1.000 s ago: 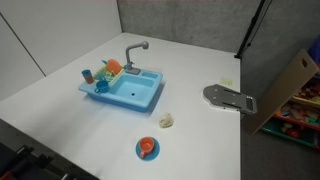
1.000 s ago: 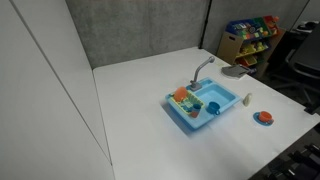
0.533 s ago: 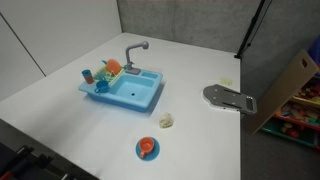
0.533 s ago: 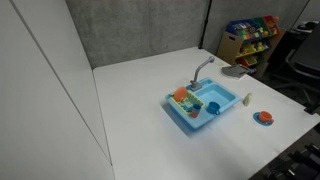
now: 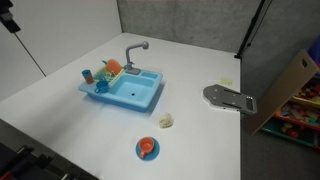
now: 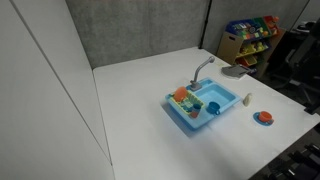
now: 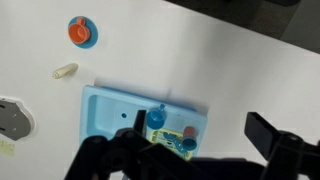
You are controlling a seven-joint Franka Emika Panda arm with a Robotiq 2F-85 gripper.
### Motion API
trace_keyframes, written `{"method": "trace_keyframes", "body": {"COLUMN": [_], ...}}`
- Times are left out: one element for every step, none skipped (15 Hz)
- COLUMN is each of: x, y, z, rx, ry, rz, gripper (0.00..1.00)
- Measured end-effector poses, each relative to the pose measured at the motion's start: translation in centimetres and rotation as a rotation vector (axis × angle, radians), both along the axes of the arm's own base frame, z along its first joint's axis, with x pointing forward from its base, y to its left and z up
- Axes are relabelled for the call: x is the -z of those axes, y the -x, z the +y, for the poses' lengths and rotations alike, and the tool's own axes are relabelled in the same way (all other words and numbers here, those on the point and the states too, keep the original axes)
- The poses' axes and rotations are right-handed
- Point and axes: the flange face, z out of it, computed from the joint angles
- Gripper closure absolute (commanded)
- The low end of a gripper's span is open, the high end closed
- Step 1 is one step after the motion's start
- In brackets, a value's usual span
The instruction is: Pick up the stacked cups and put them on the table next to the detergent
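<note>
No legible text or labels anywhere

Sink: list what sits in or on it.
At one end stand the cups, an orange ball-like item and a green piece. Anything behind the orange item is hidden.

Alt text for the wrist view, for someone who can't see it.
A blue toy sink sits on a white table, seen from above, with the dark claw across the bottom edge. The detergent lies nearby.

Single sink [image 5: 122, 92], detergent [image 5: 166, 121], blue plate [image 5: 147, 149], grey plate [image 5: 230, 97], perhaps cup stack [image 5: 88, 74]
</note>
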Motion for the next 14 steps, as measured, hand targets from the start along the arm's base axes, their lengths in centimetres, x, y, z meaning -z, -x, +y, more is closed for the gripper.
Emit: {"method": "trace_keyframes", "body": {"x": [0.0, 0.1, 0.2, 0.4, 0.7, 1.3, 1.8, 2.5, 3.3, 4.0, 4.8, 5.6, 6.3, 7.0], "y": [-0.9, -1.8, -2.7, -3.5, -4.3, -5.1, -5.9, -6.5, -7.1, -7.7, -8.2, -8.6, -9.1, -9.4], "z": [0.2, 0.4, 0.5, 0.5, 0.6, 0.6, 0.6, 0.5, 0.5, 0.4, 0.3, 0.2, 0.0, -0.2], "rx": [0.011, 0.023, 0.038, 0.050, 0.061, 0.071, 0.080, 0.088, 0.094, 0.101, 0.110, 0.124, 0.142, 0.163], "ry": [-0.005, -0.010, -0.015, -0.020, -0.024, -0.030, -0.036, -0.043, -0.049, -0.056, -0.063, -0.069, -0.074, -0.078], "rz": [0.004, 0.007, 0.011, 0.014, 0.019, 0.022, 0.025, 0.025, 0.025, 0.026, 0.024, 0.020, 0.017, 0.017], "gripper": [0.00, 0.00, 0.00, 0.00, 0.00, 0.00, 0.00, 0.00, 0.00, 0.00, 0.00, 0.00, 0.00, 0.00]}}
